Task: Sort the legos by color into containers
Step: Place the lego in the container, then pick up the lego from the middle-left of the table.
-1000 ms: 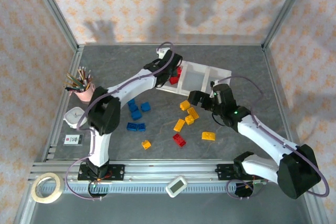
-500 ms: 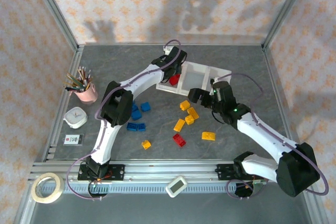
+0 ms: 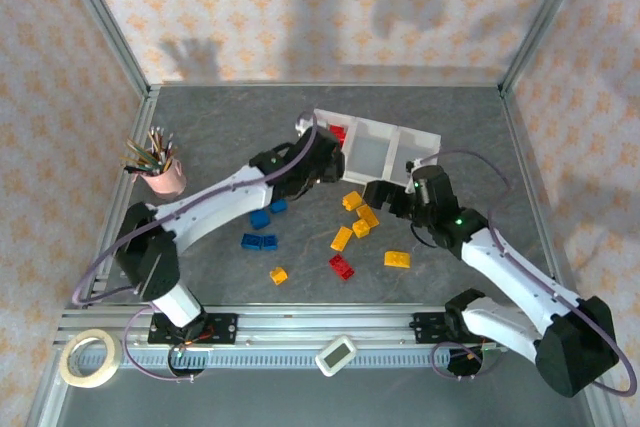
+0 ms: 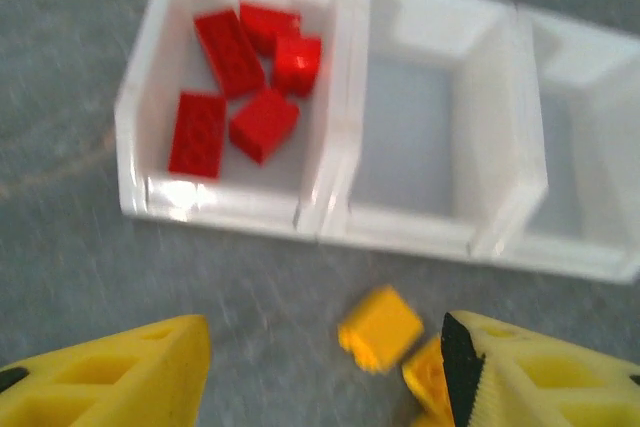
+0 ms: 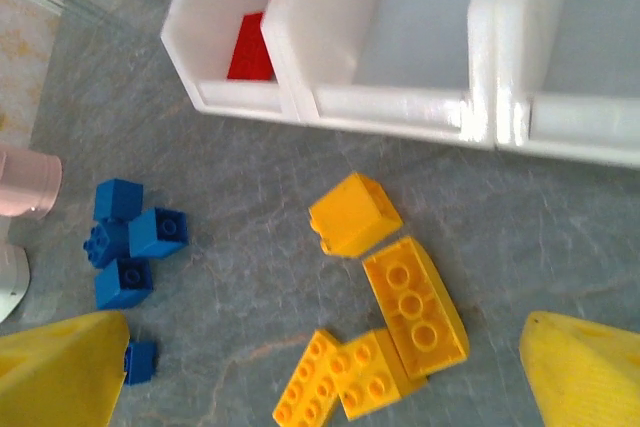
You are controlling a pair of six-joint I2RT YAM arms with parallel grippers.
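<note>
The white tray of containers (image 3: pixel 372 154) stands at the back centre, with several red legos (image 4: pixel 240 77) in its left compartment (image 4: pixel 150 97); the middle and right ones are bare. My left gripper (image 3: pixel 332 169) hovers just in front of the tray, open and empty, with a yellow lego (image 4: pixel 378 327) on the table between its fingertips (image 4: pixel 120 367). The open, empty right gripper (image 3: pixel 376 194) hangs over a cluster of yellow legos (image 5: pixel 412 305) beside the tray's front wall (image 5: pixel 390 102). Blue legos (image 3: pixel 262 218), a red lego (image 3: pixel 342 266) and more yellow legos (image 3: pixel 397 259) lie loose on the table.
A pink cup of pencils (image 3: pixel 165 177) stands at the left. A tape roll (image 3: pixel 88 357) and a small white device (image 3: pixel 335 354) lie by the front rail. Metal frame posts border the table on both sides.
My left gripper has opened over the tray's left compartment and drawn back toward the table's middle. The right gripper has shifted slightly and stayed open.
</note>
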